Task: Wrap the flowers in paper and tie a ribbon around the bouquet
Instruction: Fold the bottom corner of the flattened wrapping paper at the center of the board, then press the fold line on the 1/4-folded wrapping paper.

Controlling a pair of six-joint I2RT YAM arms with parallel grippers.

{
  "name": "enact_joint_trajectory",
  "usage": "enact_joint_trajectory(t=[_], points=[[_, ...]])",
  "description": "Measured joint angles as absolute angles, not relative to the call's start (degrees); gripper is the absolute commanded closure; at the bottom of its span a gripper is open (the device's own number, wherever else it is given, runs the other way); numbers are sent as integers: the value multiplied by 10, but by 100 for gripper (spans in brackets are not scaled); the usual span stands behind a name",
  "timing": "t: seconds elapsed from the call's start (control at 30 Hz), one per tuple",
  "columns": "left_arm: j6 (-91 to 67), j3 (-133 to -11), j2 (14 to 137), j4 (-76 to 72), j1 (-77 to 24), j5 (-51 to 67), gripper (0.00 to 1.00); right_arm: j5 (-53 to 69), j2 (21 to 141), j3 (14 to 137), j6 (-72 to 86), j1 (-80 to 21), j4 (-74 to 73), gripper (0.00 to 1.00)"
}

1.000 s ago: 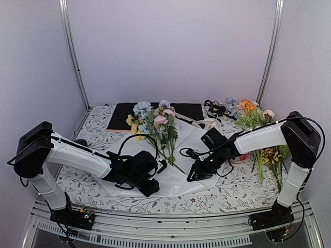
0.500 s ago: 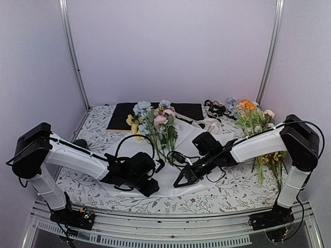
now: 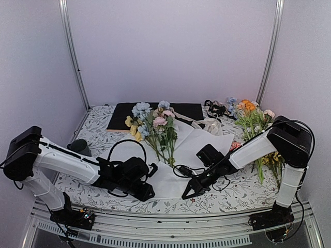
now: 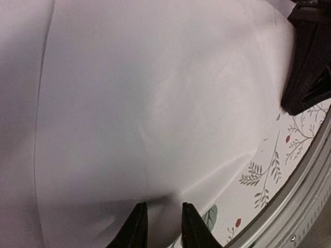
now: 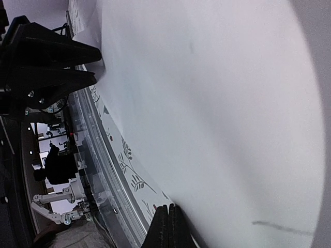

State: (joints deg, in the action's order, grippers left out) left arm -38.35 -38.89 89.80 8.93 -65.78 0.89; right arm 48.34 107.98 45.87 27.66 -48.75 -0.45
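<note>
Across the middle of the overhead view, the patterned table (image 3: 235,192) carries the white paper (image 3: 196,142), spread flat with its near edge toward the bottom of the frame. Only this view shows the black sheet (image 3: 121,116) at the back and the flowers (image 3: 155,128): blue, pink and yellow heads at upper centre, stems running down onto the paper. It also shows the orange and yellow sprigs (image 3: 249,108) at the right.

The left gripper (image 3: 146,194) and right gripper (image 3: 187,195) sit low at the paper's near edge, close to each other; from above their jaws cannot be read. The wrist views supply this. The left fingers (image 4: 138,227) stand slightly apart, with the paper's edge showing in the gap. The right fingers (image 5: 161,230) are pressed together, tips at the paper's edge; whether paper is nipped between them cannot be told.

Both wrist views cut off the flowers. A pale ribbon (image 3: 204,125) near the paper's far right corner is too small to trace.
</note>
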Motion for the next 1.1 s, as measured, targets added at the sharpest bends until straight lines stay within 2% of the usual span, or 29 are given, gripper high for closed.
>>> enact_joint_trajectory(t=[0.43,0.57,0.67,0.8,0.9,1.1], points=[[-594,-284,767,159,-696,69,83,490,1077,446,293,-480,13,100],[-668,-254,681,243,-705,71,83,491,1076,441,293,-480,20,100],[-710,-232,623,330,-706,44,92,492,1074,437,294,-479,25,100],[-728,-253,554,409,-731,-7,98,491,1072,435,294,-479,26,100],[-660,-357,625,401,-768,-46,99,488,1070,435,295,-479,25,100],[-434,-601,921,314,-801,-87,100,485,1069,434,305,-479,26,100]])
